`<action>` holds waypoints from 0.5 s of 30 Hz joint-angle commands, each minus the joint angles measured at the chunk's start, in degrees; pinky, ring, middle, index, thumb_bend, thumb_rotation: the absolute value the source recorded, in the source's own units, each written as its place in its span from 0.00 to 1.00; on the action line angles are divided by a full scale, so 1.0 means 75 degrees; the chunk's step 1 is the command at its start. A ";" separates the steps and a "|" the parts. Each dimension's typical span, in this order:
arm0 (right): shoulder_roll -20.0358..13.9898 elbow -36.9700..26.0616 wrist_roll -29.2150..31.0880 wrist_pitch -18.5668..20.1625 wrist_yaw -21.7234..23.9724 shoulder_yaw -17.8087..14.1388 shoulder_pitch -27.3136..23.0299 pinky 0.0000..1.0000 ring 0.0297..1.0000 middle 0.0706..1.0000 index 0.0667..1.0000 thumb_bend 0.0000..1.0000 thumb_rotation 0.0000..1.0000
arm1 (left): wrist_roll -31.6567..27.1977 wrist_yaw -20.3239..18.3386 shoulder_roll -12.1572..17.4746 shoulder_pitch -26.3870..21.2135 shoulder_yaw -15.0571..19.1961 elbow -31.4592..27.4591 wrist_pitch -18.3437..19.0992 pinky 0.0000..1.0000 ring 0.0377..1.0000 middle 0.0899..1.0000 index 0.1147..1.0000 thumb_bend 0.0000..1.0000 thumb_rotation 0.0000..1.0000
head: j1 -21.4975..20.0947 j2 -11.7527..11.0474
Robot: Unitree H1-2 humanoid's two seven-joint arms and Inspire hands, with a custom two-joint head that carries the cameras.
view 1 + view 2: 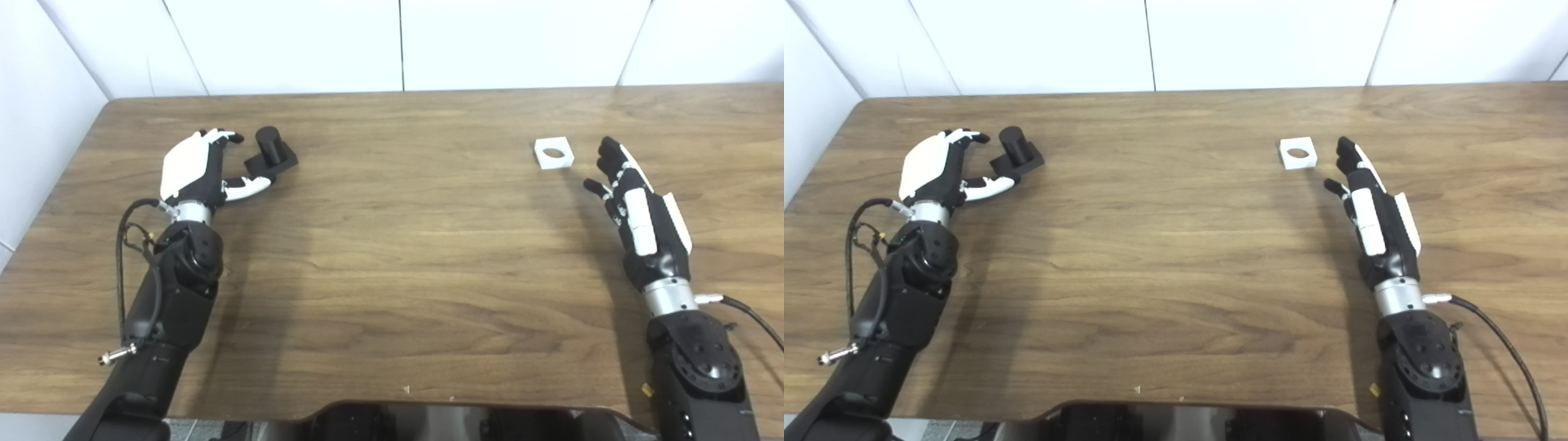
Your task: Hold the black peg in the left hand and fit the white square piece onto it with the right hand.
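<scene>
On the wooden counter point(392, 245): two task pieces lie far apart, one toward each side, with an arm reaching in beside each.
Black peg point(270, 153): an upright black cylinder on a black square base, standing on the counter at the far left, clear of any grasp.
White square piece point(554, 152): a flat white block with a round hole through its middle, lying on the counter at the far right, well apart from the peg.
Left hand point(199, 168): spread and holding nothing; white back facing up, fingers curled loosely forward with the tips just left of the peg's cylinder, thumb point(248, 185) stretched out just below the peg's base. Whether the thumb tip touches the base cannot be told.
Right hand point(637, 205): spread and holding nothing; fingers extended and pointing away toward the far edge, fingertips near the white piece and just to its right, with a gap of bare wood between them.
Arms: both come in from the bottom edge, dark-cased, each with a black cable looping at the wrist.
Backdrop: white wall panels behind the counter's far edge.
</scene>
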 commanded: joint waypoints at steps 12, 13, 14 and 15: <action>0.0373 0.0314 0.0019 -0.0042 -0.0198 0.0087 0.0692 0.87 0.97 0.95 0.93 0.67 0.95 | -0.0101 -0.0101 0.0193 -0.0504 -0.0263 -0.0243 -0.0116 0.97 0.99 0.92 0.71 0.72 0.35 | -0.0009 0.0099; 0.0376 0.0319 0.0009 -0.0052 -0.0210 0.0083 0.0694 0.87 0.97 0.95 0.92 0.67 0.95 | -0.0108 -0.0113 0.0184 -0.0484 -0.0273 -0.0278 -0.0106 0.98 0.99 0.91 0.70 0.72 0.34 | -0.0008 0.0103; 0.0383 0.0324 0.0024 -0.0050 -0.0215 0.0075 0.0696 0.86 0.97 0.95 0.92 0.67 0.95 | -0.0115 -0.0128 0.0176 -0.0465 -0.0282 -0.0311 -0.0092 0.98 0.99 0.91 0.70 0.72 0.33 | -0.0003 0.0116; 0.0395 0.0310 0.0032 -0.0035 -0.0226 0.0072 0.0699 0.86 0.96 0.95 0.92 0.68 0.95 | -0.0119 -0.0135 0.0167 -0.0441 -0.0290 -0.0349 -0.0088 0.98 0.99 0.91 0.68 0.71 0.31 | -0.0003 0.0130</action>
